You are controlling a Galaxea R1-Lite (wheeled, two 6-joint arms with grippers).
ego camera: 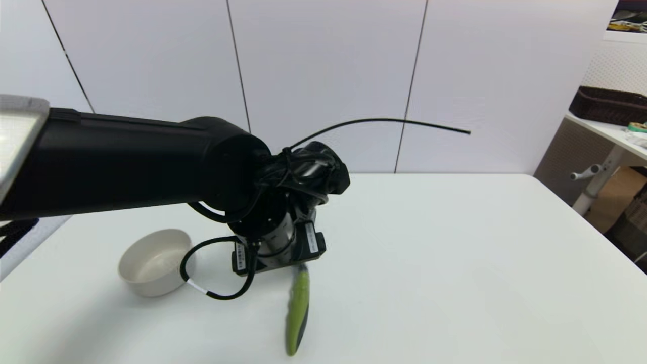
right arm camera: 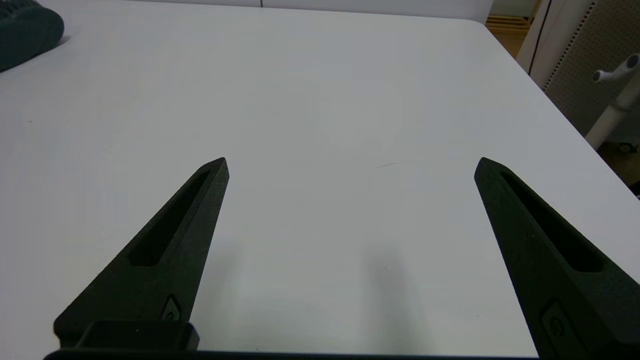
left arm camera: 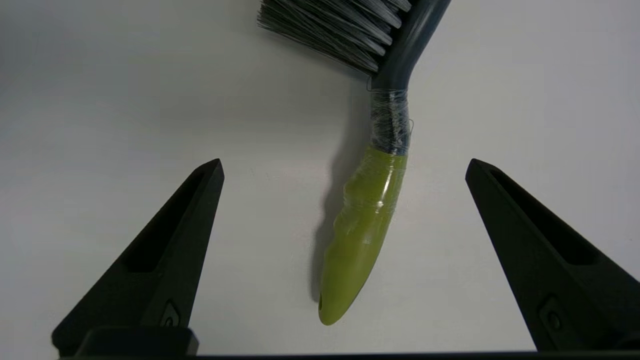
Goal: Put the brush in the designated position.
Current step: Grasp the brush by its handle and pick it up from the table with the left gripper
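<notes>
Left wrist view, brush [left arm camera: 362, 235], unlabelled handle

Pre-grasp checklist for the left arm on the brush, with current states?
1. Left gripper open: ok.
2. Brush handle between the fingers: ok, roughly centred, not touched.
3. Brush lying flat on the table: ok.
4. Height of the fingertips above the handle: cannot tell.
5. Cream bowl apart from the brush: ok.
6. Right gripper out of the way: ok, open over bare table.
</notes>
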